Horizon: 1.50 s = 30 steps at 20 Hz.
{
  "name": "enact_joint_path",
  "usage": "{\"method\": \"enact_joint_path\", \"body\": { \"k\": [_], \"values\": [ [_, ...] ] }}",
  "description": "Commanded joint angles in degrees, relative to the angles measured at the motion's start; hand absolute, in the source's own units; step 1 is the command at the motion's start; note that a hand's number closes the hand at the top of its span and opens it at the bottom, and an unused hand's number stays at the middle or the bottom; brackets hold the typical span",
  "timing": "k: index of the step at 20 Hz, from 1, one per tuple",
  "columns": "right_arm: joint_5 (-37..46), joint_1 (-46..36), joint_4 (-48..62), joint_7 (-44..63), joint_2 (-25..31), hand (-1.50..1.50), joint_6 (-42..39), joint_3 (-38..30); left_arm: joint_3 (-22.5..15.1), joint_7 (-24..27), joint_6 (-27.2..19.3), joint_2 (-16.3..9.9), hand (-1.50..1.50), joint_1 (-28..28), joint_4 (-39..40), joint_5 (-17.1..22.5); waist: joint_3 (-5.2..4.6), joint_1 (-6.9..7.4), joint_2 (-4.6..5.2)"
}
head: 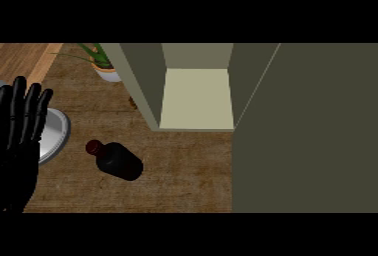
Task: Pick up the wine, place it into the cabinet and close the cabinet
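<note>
A dark wine bottle [118,160] with a reddish cap stands on the brown counter [177,175], left of centre and in front of the cabinet. The cabinet [196,97] is open, showing a pale shelf inside between grey-green walls. Its door [306,130] swings out to the right and fills the right side of the view. My left hand [22,125] rests at the left edge, fingers straight and pointing up, apart from the bottle. My right hand does not show.
A round grey plate [55,135] lies at the left, partly hidden behind my left hand. A potted plant [103,65] in a white pot stands at the back, left of the cabinet. A wooden floor shows at the top left.
</note>
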<state>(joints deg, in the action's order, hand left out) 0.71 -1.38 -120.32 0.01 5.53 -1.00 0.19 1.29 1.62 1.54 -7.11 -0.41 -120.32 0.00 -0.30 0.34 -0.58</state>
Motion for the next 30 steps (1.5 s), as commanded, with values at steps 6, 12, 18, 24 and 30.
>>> {"method": "enact_joint_path", "body": {
  "k": [6, 12, 18, 24, 30],
  "values": [
    [-0.46, 7.4, -8.27, 3.37, -0.74, -1.5, -0.35, 2.06, -5.62, -4.01, -22.97, 6.98, -1.5, 11.61, -7.44, -17.86, 0.39, -0.21, 0.02],
    [-8.75, 9.74, -16.58, 12.71, 2.48, -1.5, -7.13, 7.02, -23.33, -10.86, -42.33, 7.08, -1.5, 14.44, -10.46, -16.72, 0.39, -0.72, 0.15],
    [-7.93, 4.06, -25.02, 26.0, 2.59, -1.5, -2.5, 8.98, -32.99, -24.99, -50.14, 7.1, -1.5, 6.82, -12.77, -33.88, 0.37, -0.46, 0.41],
    [-7.9, -3.2, -30.49, 38.58, 3.48, -1.5, 1.6, 9.45, -38.31, -35.04, -54.35, 7.11, -1.5, 3.3, -11.14, -43.56, 0.31, -0.45, 0.32],
    [-11.14, -11.43, -29.12, 45.37, 5.02, -1.5, 3.37, 4.97, -34.09, -47.65, -49.56, 7.11, -1.5, -2.36, -14.35, -49.17, 0.33, -0.46, 0.39]
  ]
}}
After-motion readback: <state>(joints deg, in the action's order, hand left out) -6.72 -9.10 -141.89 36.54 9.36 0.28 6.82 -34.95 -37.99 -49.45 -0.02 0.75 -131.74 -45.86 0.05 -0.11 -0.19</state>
